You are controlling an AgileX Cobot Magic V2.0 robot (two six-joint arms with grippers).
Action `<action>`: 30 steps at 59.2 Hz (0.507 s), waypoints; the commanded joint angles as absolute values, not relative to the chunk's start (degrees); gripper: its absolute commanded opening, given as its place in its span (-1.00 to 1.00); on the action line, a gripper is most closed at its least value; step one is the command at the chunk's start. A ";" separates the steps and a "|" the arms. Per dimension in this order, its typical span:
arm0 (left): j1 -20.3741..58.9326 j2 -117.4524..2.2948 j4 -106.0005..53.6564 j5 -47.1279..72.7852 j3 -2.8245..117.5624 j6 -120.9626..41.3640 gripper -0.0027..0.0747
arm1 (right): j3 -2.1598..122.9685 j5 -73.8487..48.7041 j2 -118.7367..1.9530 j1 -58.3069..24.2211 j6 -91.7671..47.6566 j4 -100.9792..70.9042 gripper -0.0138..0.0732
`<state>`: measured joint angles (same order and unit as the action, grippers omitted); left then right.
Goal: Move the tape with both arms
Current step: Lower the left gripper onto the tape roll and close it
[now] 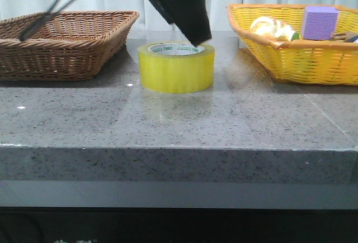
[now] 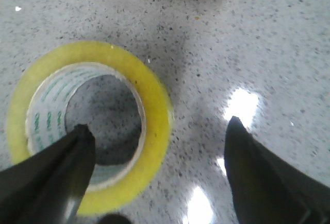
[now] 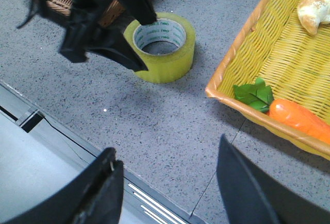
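Note:
The yellow tape (image 1: 176,67) lies flat on the grey counter, its white core with green print facing up. My left gripper (image 1: 193,31) reaches down from above to the roll's top rim. In the left wrist view the left gripper (image 2: 159,125) is open and straddles the tape's wall (image 2: 154,105), one finger over the core hole and the other outside the roll. The right wrist view shows the tape (image 3: 172,54) with the left gripper (image 3: 147,44) over it. My right gripper (image 3: 167,149) is open and empty above the counter's front edge, away from the tape.
A brown wicker basket (image 1: 61,47) stands at the left. A yellow basket (image 1: 302,58) at the right holds a purple block (image 1: 320,22), bread (image 1: 271,28), a carrot (image 3: 296,116) and green leaves (image 3: 252,94). The counter's front edge (image 3: 67,131) is near the right gripper.

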<state>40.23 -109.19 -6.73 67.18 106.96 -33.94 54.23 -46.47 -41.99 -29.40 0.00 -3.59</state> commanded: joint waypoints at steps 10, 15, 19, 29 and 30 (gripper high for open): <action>40.55 -113.20 -8.07 65.87 112.27 -33.99 0.40 | 55.48 -42.92 -41.86 -29.22 0.00 -3.06 0.31; 40.26 -114.58 -8.07 65.50 112.27 -33.99 0.40 | 55.48 -42.92 -41.86 -29.22 0.00 -3.06 0.31; 40.14 -115.42 -8.07 65.50 112.27 -33.99 0.40 | 55.48 -42.92 -41.86 -29.22 0.00 -3.06 0.31; 39.91 -116.60 -8.57 66.13 112.27 -33.99 0.17 | 55.48 -42.92 -41.86 -29.22 0.00 -3.06 0.31; 39.91 -116.59 -8.57 66.13 112.27 -33.99 0.12 | 55.48 -42.92 -41.86 -29.22 0.00 -3.06 0.31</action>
